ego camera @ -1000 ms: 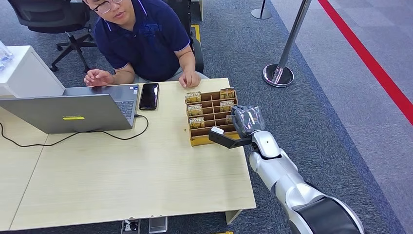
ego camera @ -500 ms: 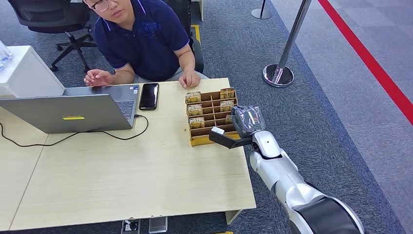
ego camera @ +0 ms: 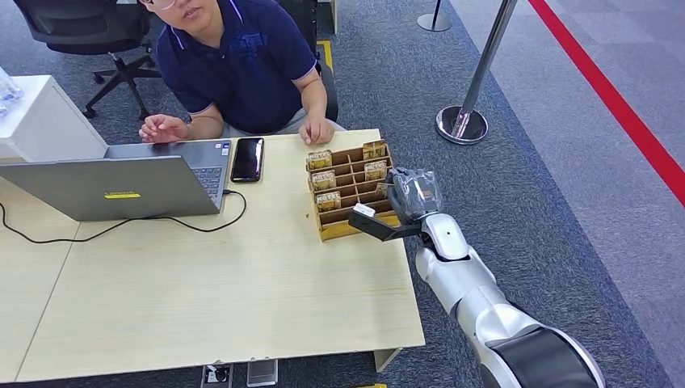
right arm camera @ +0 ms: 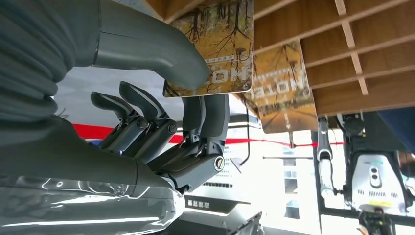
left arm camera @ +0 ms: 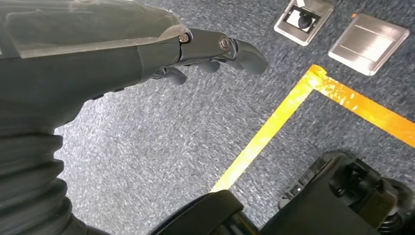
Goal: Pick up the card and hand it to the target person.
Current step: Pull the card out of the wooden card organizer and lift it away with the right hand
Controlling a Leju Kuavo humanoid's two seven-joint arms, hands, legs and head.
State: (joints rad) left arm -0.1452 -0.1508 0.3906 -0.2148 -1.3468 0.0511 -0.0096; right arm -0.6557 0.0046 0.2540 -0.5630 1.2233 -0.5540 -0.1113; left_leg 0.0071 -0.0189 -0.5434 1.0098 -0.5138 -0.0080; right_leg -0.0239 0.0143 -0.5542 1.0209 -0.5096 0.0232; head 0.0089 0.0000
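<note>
A wooden card holder [ego camera: 339, 233] with several autumn-print cards [ego camera: 328, 198] stands at the table's right edge. My right hand [ego camera: 413, 194] is at its right side. In the right wrist view my right hand [right arm camera: 161, 112] pinches one card [right arm camera: 220, 44] between the thumb and fingers, with the card still at a wooden slot. A second card [right arm camera: 281, 83] sits in the slot beyond it. A person [ego camera: 234, 65] in a dark blue shirt sits across the table, one hand [ego camera: 315, 131] resting near the holder. My left hand [left arm camera: 147, 54] hangs over the carpet, holding nothing.
A grey laptop [ego camera: 121, 186] with a black cable lies on the left of the table, and a black phone [ego camera: 247, 158] is beside it. A metal stanchion [ego camera: 462, 123] stands on the carpet to the right. A white box [ego camera: 40, 121] is at the far left.
My right hand has shifted slightly away from me, and the card holder has turned a little with it. The person has leaned back slightly.
</note>
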